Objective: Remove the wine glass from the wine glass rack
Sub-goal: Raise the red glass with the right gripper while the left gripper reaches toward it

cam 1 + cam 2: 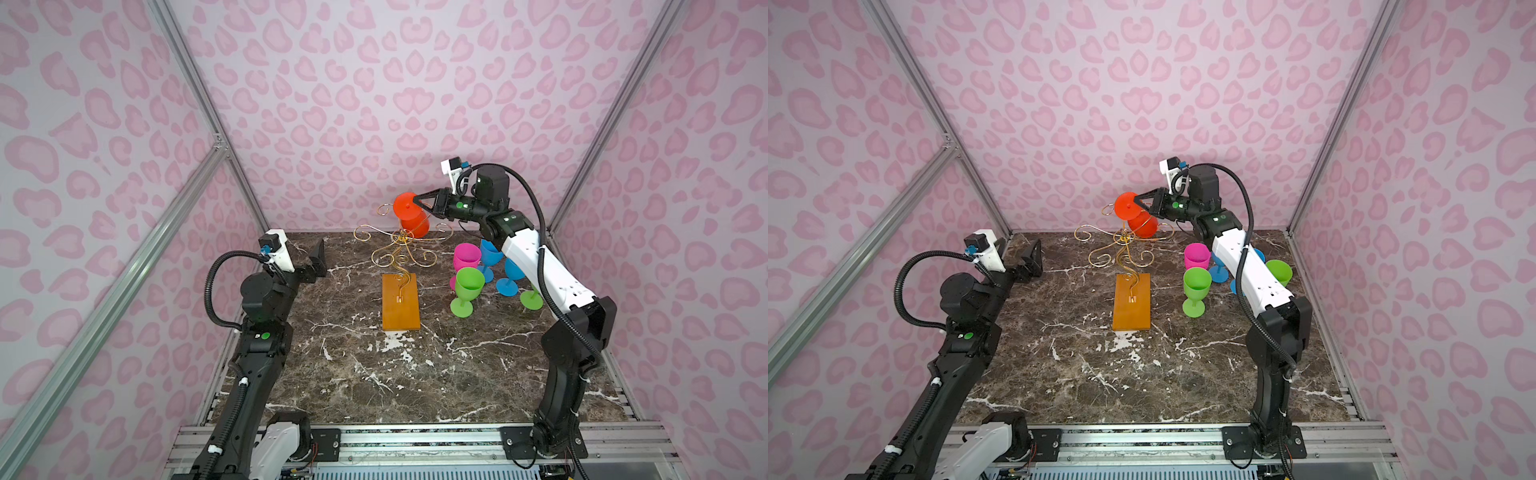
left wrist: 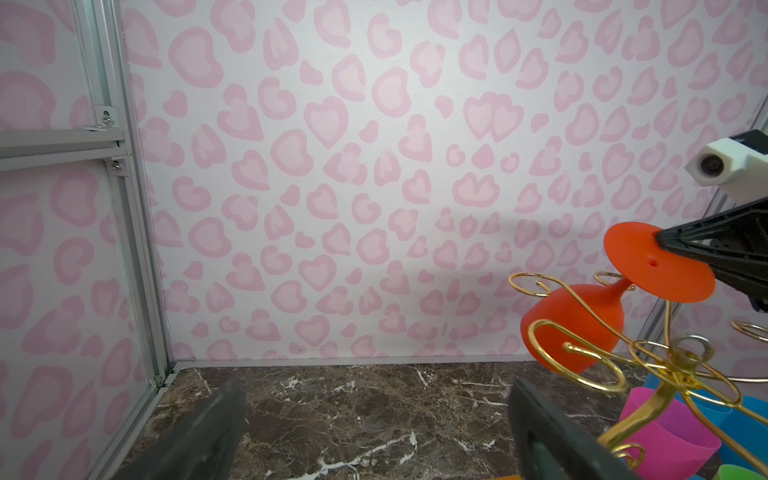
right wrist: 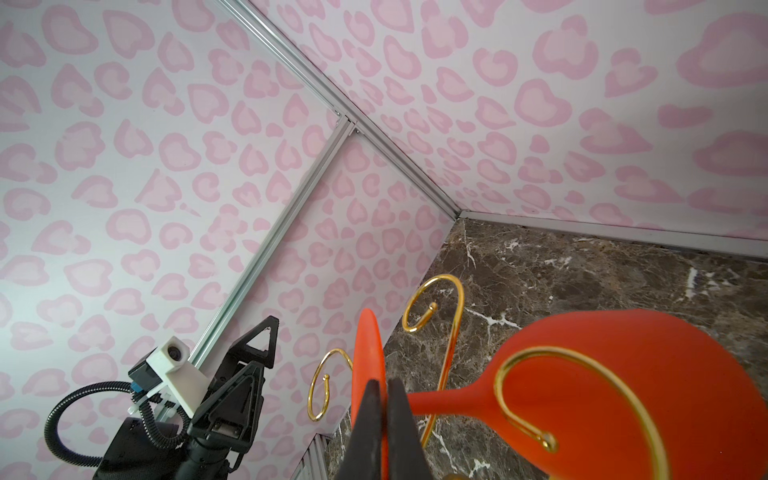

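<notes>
The right gripper (image 1: 415, 202) is clamped on the rim of the flat round foot of the orange-red wine glass (image 1: 410, 217), its two fingers pressed together over the disc's edge, as the right wrist view shows (image 3: 384, 388). The glass is held tilted above the far side of the wine glass rack (image 1: 400, 307). Its foot is raised toward the left and its bowl hangs lower among the far scroll arms. One gold scroll crosses in front of the bowl (image 3: 623, 395). Whether the stem touches the wire cannot be told.

The rack's wooden base stands at the middle of the marble table (image 1: 374, 374), with the far wall close behind the glass.

The left gripper (image 1: 319, 261) is at the table's far left edge, well apart from the rack, with its jaws spread wide and nothing between them (image 2: 376, 388).

Bare tabletop lies between the left gripper and the rack, and across the whole near half. The right side is crowded. A pink glass (image 1: 467, 254), a green glass (image 1: 469, 286) and blue glasses (image 1: 490, 252) stand close together just right of the rack, partly under the right arm.
</notes>
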Robot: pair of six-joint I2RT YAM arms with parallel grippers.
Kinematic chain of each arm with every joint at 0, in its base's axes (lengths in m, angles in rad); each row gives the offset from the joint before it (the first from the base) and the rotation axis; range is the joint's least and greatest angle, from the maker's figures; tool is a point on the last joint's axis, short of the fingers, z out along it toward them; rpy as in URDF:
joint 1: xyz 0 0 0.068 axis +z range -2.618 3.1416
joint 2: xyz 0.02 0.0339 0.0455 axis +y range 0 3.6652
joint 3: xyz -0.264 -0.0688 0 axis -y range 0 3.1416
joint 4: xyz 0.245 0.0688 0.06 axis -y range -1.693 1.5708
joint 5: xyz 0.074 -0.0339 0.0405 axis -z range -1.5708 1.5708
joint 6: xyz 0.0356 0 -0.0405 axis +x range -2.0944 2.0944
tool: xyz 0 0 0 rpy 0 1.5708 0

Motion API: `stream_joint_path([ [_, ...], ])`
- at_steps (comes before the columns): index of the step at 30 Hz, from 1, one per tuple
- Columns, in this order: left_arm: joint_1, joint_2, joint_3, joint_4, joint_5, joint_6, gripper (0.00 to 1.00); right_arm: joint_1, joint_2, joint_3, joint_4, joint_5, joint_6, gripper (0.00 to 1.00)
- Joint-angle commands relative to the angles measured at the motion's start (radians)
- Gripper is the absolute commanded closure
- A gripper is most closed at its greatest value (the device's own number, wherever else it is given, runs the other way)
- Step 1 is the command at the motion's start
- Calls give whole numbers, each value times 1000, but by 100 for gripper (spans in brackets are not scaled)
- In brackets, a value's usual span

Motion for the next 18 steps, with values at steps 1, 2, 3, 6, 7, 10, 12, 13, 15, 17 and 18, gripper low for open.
stream_joint_path([
  [1, 3, -7, 15, 20, 5, 2, 0, 0, 36, 34, 94, -5, 24, 100],
  [2, 4, -7, 15, 19, 5, 2, 0, -1, 47, 45, 105, -1, 30, 100],
  [3, 4, -8, 15, 20, 3, 2, 0, -2, 58, 57, 111, 1, 31, 100],
  [6, 6, -12, 15, 20, 2, 5, 0, -7, 91, 108, 126, 4, 43, 100],
  [7, 6, -14, 15, 20, 2, 4, 0, -9, 103, 129, 126, 5, 45, 100],
  [10, 9, -16, 15, 20, 2, 1, 0, -22, 129, 193, 121, 14, 45, 100],
  [12, 14, -22, 18, 17, -3, -11, 0, -34, 138, 220, 126, 22, 48, 100],
  [13, 17, -24, 20, 16, -6, -21, 0, -40, 141, 231, 132, 25, 54, 100],
  [15, 21, -30, 22, 19, -22, -49, 1, -55, 144, 252, 153, 23, 70, 100],
  [17, 23, -39, 26, 20, -28, -74, 0, -70, 134, 264, 161, 23, 79, 100],
  [18, 23, -43, 31, 22, -26, -86, 0, -77, 124, 262, 164, 23, 79, 100],
])
